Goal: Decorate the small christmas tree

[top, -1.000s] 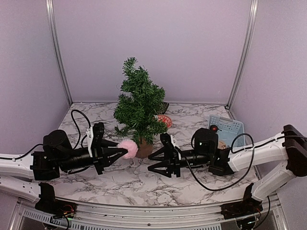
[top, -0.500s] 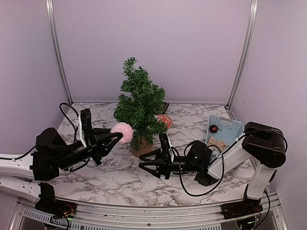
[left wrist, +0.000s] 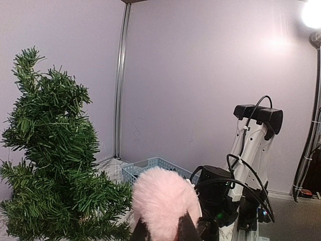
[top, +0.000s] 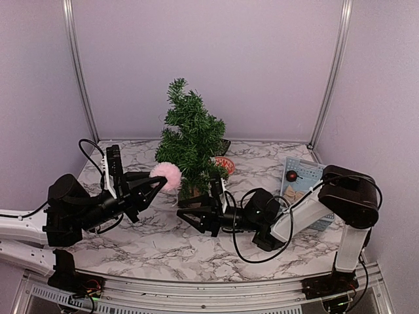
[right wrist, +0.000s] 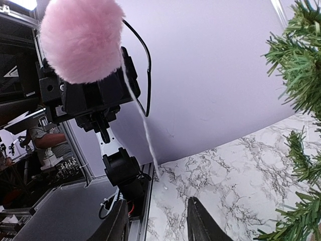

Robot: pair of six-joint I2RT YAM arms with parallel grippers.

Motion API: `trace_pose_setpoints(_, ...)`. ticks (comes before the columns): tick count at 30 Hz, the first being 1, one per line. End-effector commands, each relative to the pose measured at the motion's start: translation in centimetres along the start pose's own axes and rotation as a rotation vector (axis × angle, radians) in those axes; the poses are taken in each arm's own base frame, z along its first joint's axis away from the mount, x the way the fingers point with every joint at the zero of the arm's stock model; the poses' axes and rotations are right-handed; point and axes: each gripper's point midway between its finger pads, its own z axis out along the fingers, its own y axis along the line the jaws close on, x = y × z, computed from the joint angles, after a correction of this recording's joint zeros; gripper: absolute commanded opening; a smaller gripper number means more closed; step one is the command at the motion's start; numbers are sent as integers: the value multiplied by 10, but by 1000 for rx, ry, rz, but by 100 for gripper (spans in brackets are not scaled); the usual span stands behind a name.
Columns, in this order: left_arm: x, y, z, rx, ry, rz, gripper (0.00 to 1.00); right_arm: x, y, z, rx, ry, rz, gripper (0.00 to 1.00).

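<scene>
The small christmas tree (top: 190,140) stands upright at the middle-rear of the marble-patterned table (top: 163,245). At its 8 o'clock, just beside the lower branches, a fluffy pink pom-pom (top: 166,174) is pinched in the closed tips of the left gripper (top: 159,182). A thin white thread (right wrist: 140,115) hangs from it. At the tree's 6 o'clock, low in front of the base, the right gripper (top: 192,214) points left with its jaws apart and nothing between them. At 3 o'clock sits a light-blue basket (top: 313,171) holding a red ball (top: 291,176).
</scene>
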Motion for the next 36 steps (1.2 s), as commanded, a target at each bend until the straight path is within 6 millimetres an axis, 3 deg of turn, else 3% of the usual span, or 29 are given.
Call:
trace_pose_setpoints(1, -8, -2, 0, 16, -44, -14, 0, -8, 1, 12, -14, -51, 6, 39)
trace_pose_setpoints(12, -6, -2, 0, 15, -46, -11, 0, -8, -3, 18, -7, -78, 11, 29)
trace_pose_setpoints(17, -4, -1, 0, 16, -43, -10, 0, -9, -6, 19, 8, -82, 5, 40)
trace_pose_setpoints(21, -5, -2, 0, 20, -44, -12, 0, -10, -7, 21, 8, -84, 1, 40)
trace_pose_setpoints(22, -4, -2, 0, 20, -43, -12, 0, -10, -7, 21, 8, -83, -1, 38)
trace_pose_setpoints(29, -3, 3, -1, -6, -45, -13, 0, -9, -6, 20, 4, -80, -2, 0)
trace_pose_setpoints(32, -1, 16, -6, -83, -48, -22, 0, -3, -6, 10, 28, -55, 13, 0)
trace_pose_setpoints(36, 19, 43, -20, -230, -25, -40, 0, 4, -7, -12, 103, -8, 10, 0)
